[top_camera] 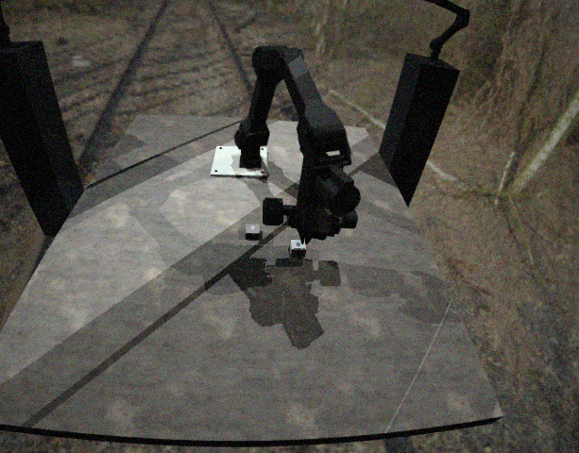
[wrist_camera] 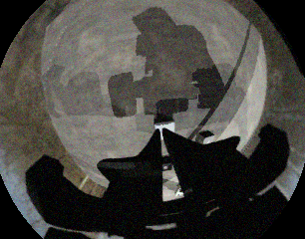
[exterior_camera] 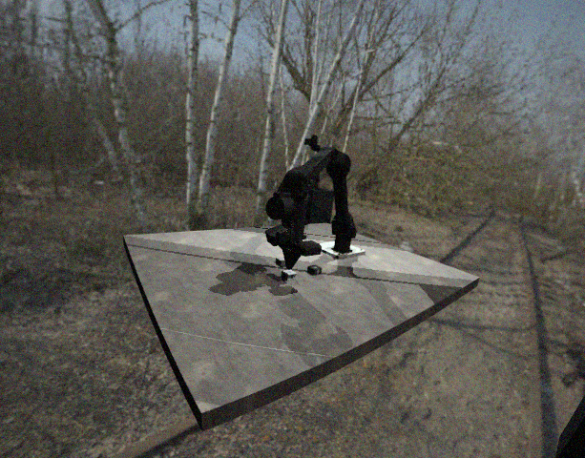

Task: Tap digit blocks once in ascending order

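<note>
A white-topped block point(top_camera: 298, 247) point(exterior_camera: 288, 272) point(wrist_camera: 164, 125) stands at the front right of the group; its digit is too blurred to read. My gripper point(top_camera: 304, 242) point(exterior_camera: 287, 266) point(wrist_camera: 160, 130) is shut, its tips together at this block's top rear edge. A second block point(top_camera: 252, 231) point(wrist_camera: 207, 136) stands to the left in the top view, with an unclear digit; it is partly hidden by my gripper in the exterior view. A third block point(exterior_camera: 314, 269) point(wrist_camera: 166, 165) stands nearer my base, its digit unreadable; my arm hides it in the top view.
My white base plate point(top_camera: 223, 168) point(exterior_camera: 356, 251) lies at the back of the table point(top_camera: 181, 380) point(exterior_camera: 208, 379). Black pillars point(top_camera: 33, 131) point(top_camera: 416, 117) stand by its rear sides. My arm's shadow point(top_camera: 286, 302) falls in front of the blocks.
</note>
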Robot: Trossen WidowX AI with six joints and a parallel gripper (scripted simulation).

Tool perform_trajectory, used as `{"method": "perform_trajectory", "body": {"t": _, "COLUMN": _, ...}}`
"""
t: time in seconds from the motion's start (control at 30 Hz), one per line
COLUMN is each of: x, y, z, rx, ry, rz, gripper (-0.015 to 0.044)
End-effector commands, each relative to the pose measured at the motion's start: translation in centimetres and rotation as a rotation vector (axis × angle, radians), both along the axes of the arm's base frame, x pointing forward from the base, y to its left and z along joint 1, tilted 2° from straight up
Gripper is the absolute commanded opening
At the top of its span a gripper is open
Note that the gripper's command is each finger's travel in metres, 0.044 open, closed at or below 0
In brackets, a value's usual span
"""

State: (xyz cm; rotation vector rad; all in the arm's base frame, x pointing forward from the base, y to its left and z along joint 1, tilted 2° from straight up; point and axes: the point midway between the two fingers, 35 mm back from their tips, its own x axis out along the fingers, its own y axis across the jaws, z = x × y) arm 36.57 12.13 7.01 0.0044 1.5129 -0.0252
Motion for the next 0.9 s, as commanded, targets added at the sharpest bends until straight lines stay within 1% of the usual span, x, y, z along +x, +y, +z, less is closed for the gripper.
{"method": "perform_trajectory", "body": {"t": 0.0, "x": -0.1, "y": -0.1, "z": -1.0, "rx": -0.005, "ry": 0.009, "rz": 0.003, "gripper": 0.002}}
{"method": "perform_trajectory", "body": {"t": 0.23, "x": -0.1, "y": -0.1, "z": -2.0, "rx": -0.005, "ry": 0.009, "rz": 0.003, "gripper": 0.002}}
{"method": "perform_trajectory", "body": {"t": 0.47, "x": -0.1, "y": -0.1, "z": -2.0, "rx": -0.005, "ry": 0.009, "rz": 0.003, "gripper": 0.002}}
{"method": "perform_trajectory", "body": {"t": 0.6, "x": -0.2, "y": -0.1, "z": 0.8, "rx": -0.005, "ry": 0.009, "rz": 0.003, "gripper": 0.002}}
{"method": "perform_trajectory", "body": {"t": 0.77, "x": -0.2, "y": 0.0, "z": 1.2, "rx": -0.005, "ry": 0.009, "rz": 0.003, "gripper": 0.002}}
{"method": "perform_trajectory", "body": {"t": 0.87, "x": -0.1, "y": 0.1, "z": 4.4, "rx": -0.005, "ry": 0.009, "rz": 0.003, "gripper": 0.002}}
